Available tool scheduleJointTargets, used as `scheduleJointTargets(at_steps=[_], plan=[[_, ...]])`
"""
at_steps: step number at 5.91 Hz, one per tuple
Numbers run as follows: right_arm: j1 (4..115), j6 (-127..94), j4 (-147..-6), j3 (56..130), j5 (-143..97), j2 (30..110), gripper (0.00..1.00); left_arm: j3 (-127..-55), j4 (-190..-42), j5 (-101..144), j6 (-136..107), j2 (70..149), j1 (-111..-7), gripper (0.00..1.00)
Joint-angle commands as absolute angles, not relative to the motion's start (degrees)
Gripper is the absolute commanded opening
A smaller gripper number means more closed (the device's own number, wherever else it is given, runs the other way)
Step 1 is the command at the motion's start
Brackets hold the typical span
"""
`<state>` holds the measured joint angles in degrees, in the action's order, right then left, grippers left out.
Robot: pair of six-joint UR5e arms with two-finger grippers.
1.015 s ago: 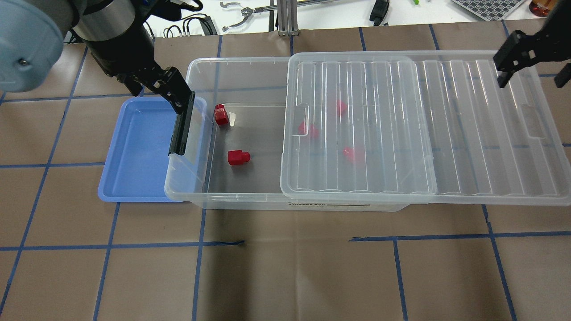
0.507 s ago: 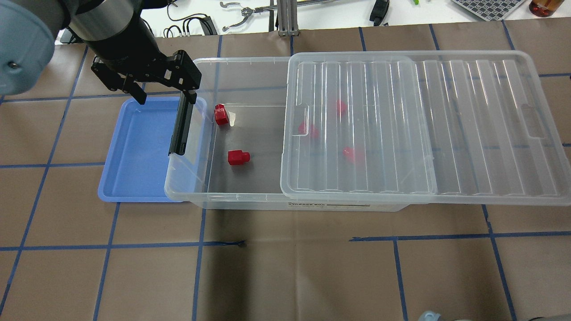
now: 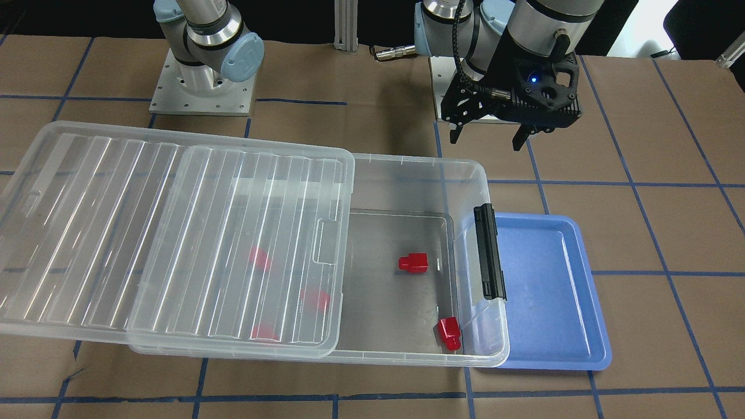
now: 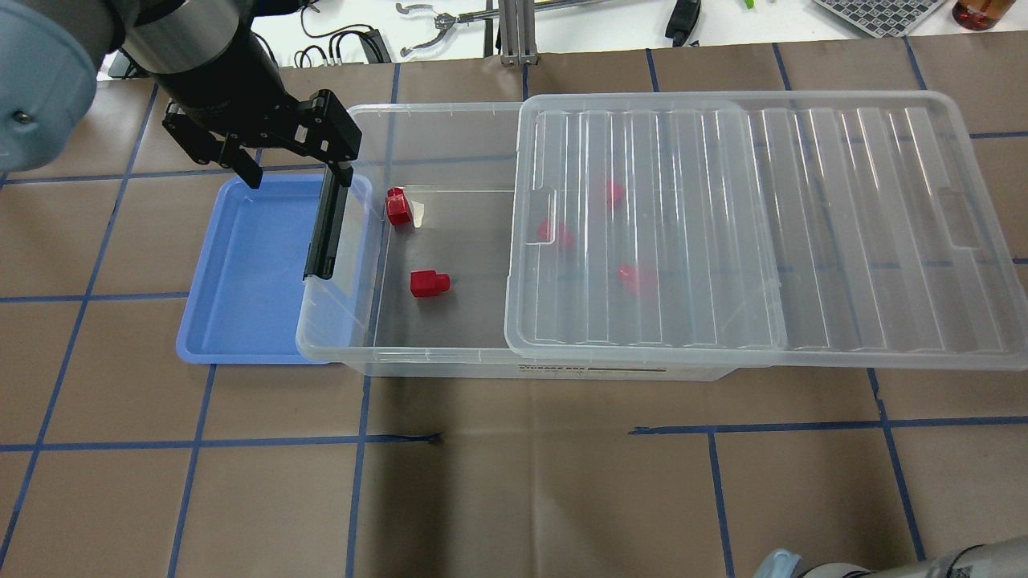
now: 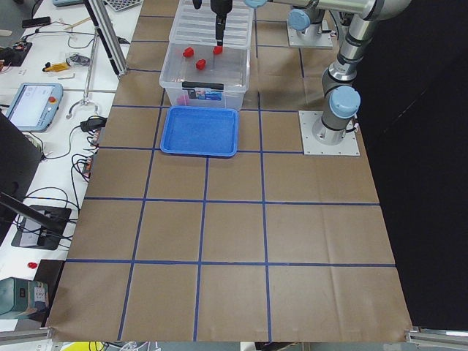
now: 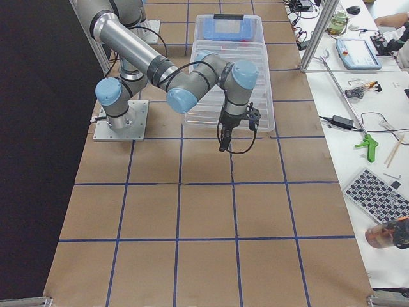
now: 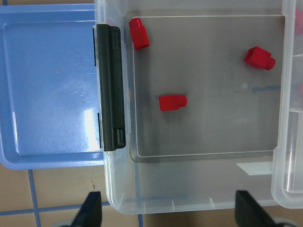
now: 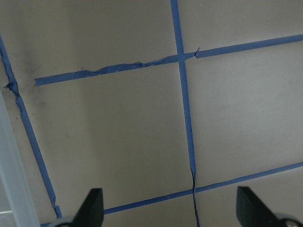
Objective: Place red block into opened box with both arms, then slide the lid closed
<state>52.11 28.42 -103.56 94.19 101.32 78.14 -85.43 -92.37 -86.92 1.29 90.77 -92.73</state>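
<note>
The clear box [image 4: 434, 355] lies across the table, its black latch bar [image 4: 325, 233] at the left end. The ridged lid [image 4: 843, 225] covers its right part and overhangs that end; the left part stands uncovered. Two red blocks [image 4: 397, 207] [image 4: 428, 282] lie on the uncovered floor, and three more show blurred under the lid [image 4: 634, 277]. My left gripper [image 4: 299, 172] hangs open and empty above the box's front left corner, beside the latch. The right wrist view shows my right gripper [image 8: 170, 213] open over bare table paper, away from the box.
An empty blue tray [image 4: 241, 265] sits against the box's latch end, partly under its rim. Brown paper with blue tape lines covers the table. Part of the right arm [image 4: 811, 566] pokes in at the overhead view's bottom edge. Tools and cables lie on the white bench beyond.
My left gripper has turned, staying open. My right gripper has left the lid's far right corner and gone out of the overhead view.
</note>
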Motion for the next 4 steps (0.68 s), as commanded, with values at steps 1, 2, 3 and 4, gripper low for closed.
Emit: scheduleJointTargets(at_steps=[1, 2, 3, 4], plan=[[52.1, 28.0, -103.6, 96.6, 100.1, 78.3, 1.00, -85.4, -92.4, -86.8, 1.2, 90.9, -92.6, 0.98], [52.1, 26.5, -103.4, 97.5, 99.2, 79.2, 1.00, -85.4, -92.3, -86.8, 1.2, 90.9, -92.6, 0.98], [52.4, 25.6, -103.2, 97.6, 99.1, 79.4, 1.00, -85.3, -91.8, -86.9, 1.3, 90.9, -92.6, 0.98], [52.6, 25.5, -102.6, 97.6, 96.9, 79.4, 1.00, -85.4, -91.7, -86.9, 1.2, 90.9, -92.6, 0.98]])
